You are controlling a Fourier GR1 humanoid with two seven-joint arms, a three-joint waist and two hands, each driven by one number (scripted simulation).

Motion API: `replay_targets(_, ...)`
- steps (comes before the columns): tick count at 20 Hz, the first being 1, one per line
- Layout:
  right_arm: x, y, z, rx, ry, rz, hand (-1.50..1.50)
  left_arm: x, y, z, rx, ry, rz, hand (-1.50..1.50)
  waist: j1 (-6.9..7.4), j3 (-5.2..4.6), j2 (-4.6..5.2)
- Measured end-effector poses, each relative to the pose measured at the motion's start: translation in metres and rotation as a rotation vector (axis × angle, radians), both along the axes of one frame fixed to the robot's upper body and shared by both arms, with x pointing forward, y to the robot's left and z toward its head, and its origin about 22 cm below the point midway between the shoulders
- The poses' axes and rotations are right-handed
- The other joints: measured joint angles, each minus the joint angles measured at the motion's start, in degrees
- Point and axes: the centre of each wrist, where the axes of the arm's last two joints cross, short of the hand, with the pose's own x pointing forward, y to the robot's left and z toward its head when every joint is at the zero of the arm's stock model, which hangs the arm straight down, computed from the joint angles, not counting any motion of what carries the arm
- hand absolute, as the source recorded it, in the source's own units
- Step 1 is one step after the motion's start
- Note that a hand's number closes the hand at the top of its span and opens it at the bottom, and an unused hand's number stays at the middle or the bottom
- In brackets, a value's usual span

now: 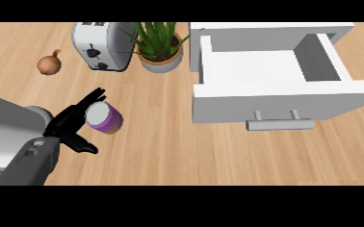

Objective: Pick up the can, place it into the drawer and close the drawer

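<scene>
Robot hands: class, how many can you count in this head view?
1. The left robot hand shows at the lower left, fingers spread beside the purple can. The right robot hand is out of view.

Table (185, 149) back row, left to right: onion (49, 64), toaster (101, 46), potted plant (160, 49), open drawer (274, 79). Can (105, 117) front left, before toaster; left robot hand (70, 124) just left of it.

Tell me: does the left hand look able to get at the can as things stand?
Probably yes. The left hand is open right beside the can, fingers spread along its left side; nothing stands between them, and the toaster and plant are farther back.
</scene>
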Motion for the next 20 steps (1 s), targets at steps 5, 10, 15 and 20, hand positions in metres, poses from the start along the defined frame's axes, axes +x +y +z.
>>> replay_targets(5, -0.004, 0.000, 0.003, 0.000, 0.001, 0.005, -1.50, 0.003, -0.010, -0.005, -0.015, 0.019, -0.003, -1.50, -0.07, -0.02, 0.01)
replay_targets(10, -0.004, 0.003, 0.002, 0.001, 0.007, 0.016, -1.50, 0.007, -0.024, -0.010, -0.061, 0.040, 0.007, 1.50, -0.18, -0.01, 0.08)
replay_targets(15, -0.004, 0.005, 0.004, 0.014, 0.006, 0.014, -1.50, 0.011, -0.034, -0.012, -0.112, 0.084, -0.048, 1.50, 0.08, 0.01, -0.03)
replay_targets(20, -0.003, 0.004, 0.000, 0.020, 0.014, 0.013, -1.50, 0.020, -0.042, -0.006, -0.145, 0.070, -0.103, 1.50, 0.28, 0.03, -0.07)
